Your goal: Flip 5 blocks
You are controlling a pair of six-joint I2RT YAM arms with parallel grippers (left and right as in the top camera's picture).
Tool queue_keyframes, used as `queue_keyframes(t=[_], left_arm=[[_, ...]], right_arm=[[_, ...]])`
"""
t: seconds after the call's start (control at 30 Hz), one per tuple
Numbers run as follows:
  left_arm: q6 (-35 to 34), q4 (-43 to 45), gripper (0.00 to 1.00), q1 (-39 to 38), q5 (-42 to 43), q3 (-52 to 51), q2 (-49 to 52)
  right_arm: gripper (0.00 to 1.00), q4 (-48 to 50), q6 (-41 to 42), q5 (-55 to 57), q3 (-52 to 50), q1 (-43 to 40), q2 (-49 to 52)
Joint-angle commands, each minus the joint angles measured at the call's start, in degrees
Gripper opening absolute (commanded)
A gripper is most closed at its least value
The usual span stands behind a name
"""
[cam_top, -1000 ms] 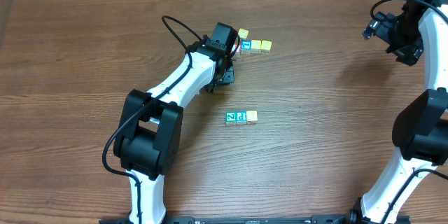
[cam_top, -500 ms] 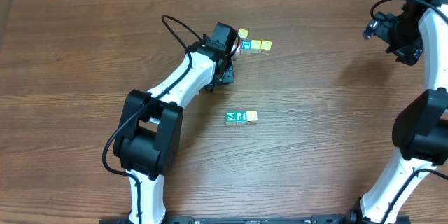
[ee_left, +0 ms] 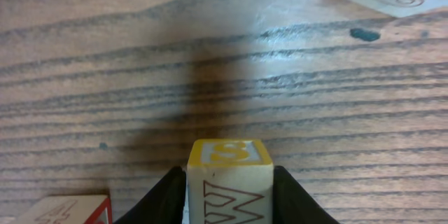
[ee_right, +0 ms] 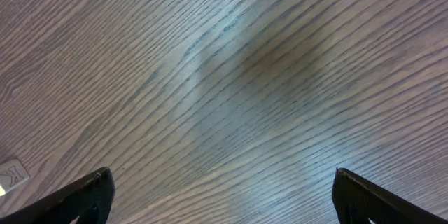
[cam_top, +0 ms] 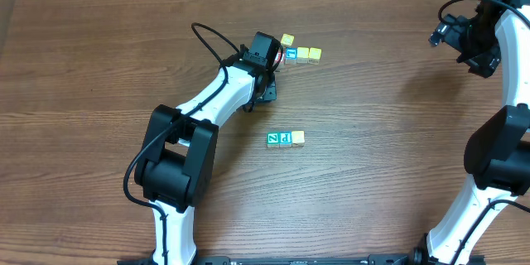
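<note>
Left hand (ee_left: 229, 199) clamps a pale block (ee_left: 229, 164) with yellow S face; right hand (ee_right: 222, 199) gapes.

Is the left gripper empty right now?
No, the left gripper is closed on a wooden block with a yellow S face.

the table (cam_top: 373, 174) is brown wood-grain board, smooth, with a soft sheen where light catches it toward 12 o'clock in the left wrist view. the yellow-topped block (ee_left: 229, 155) is pale bare wood, matt, with yellow paint on one face and a brown printed letter on another, and the left gripper (ee_left: 229, 194) has fingers (ee_left: 163, 201) of dull black plastic at its 9 and 3 o'clock sides. the left arm (cam_top: 219, 99) wears a glossy white plastic shell with matt black joints.
</note>
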Motion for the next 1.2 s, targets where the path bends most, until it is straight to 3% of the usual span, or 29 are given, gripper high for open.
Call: queue_keyframes(t=[0.0, 0.4, 0.53, 0.8, 0.97, 1.17], left_arm=[[2.82, 0.26, 0.32, 0.31, -0.94, 0.31, 0.66], [3.52, -1.75, 0.27, 0.35, -0.44, 0.7, 0.17], [3.54, -4.96, 0.19, 0.35, -0.44, 2.45, -1.49], [3.41, -12.74, 0.24, 0.35, 3.58, 3.45, -9.97], [2.36, -21.99, 0.26, 0.35, 6.71, 3.43, -16.11], [-0.04, -28.11, 0.27, 0.31, 6.54, 2.01, -16.52]], right_arm=[[1.0, 0.17, -0.17, 0.33, 0.46, -0.11, -1.2], [1.0, 0.17, -0.17, 0.33, 0.46, -0.11, -1.2], [1.0, 0.17, -0.17, 0.33, 0.46, -0.11, -1.2], [1.0, 0.17, -0.17, 0.33, 0.46, -0.11, -1.2], [1.0, 0.17, -0.2, 0.33, 0.46, -0.11, -1.2], [1.0, 0.17, -0.17, 0.33, 0.46, -0.11, -1.2]])
